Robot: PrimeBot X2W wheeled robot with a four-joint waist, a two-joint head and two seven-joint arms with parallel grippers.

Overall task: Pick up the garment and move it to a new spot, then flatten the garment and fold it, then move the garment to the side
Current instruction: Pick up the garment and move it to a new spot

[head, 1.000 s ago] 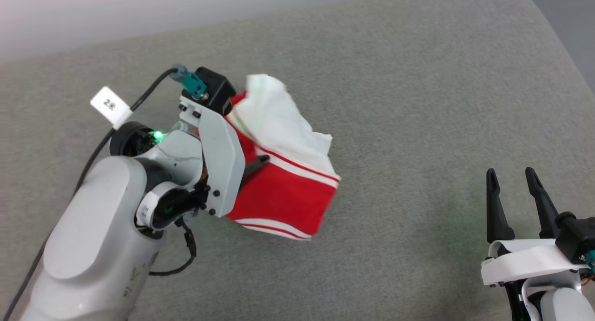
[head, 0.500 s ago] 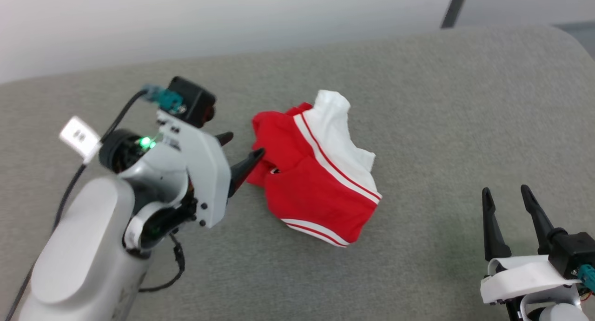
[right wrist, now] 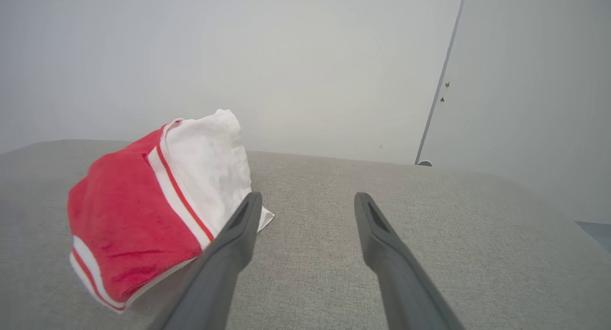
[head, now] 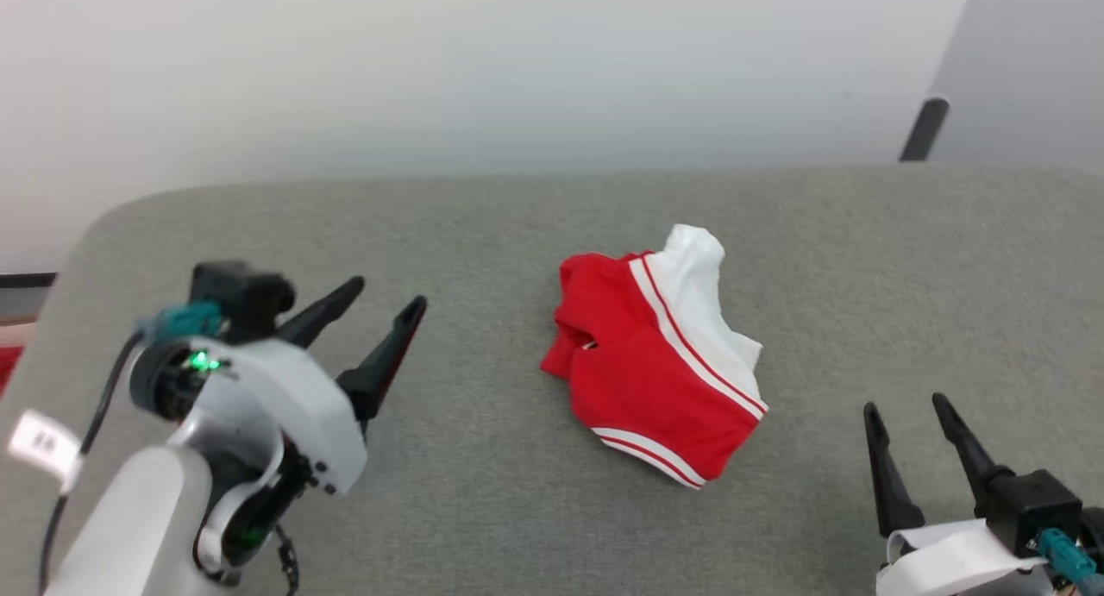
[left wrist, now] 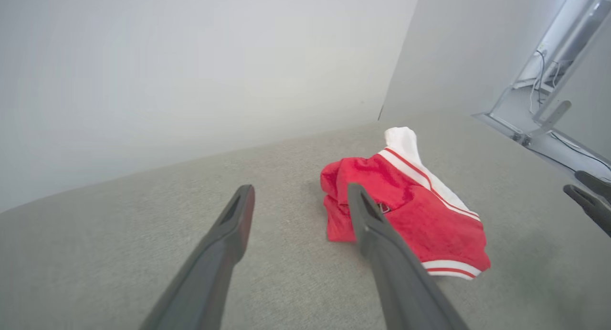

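The garment, a bright red shirt with white sleeve parts and thin stripe bands, lies crumpled in a small heap on the grey padded surface. My left gripper stands open to its left, well clear of the cloth, fingers pointing toward it. The right gripper is open at the lower right, a short gap from the garment's striped hem. From the left wrist the garment sits just beyond the right finger. From the right wrist the garment rests left of the open fingers.
A pale wall rises behind the surface's far edge. A dark post stands at the back right. The surface's rounded left corner lies near my left arm, with a cable and white tag hanging from it.
The left gripper let go of the garment and drew back to the left; the garment now lies on the surface. The head camera has tilted up, shifting the whole picture.
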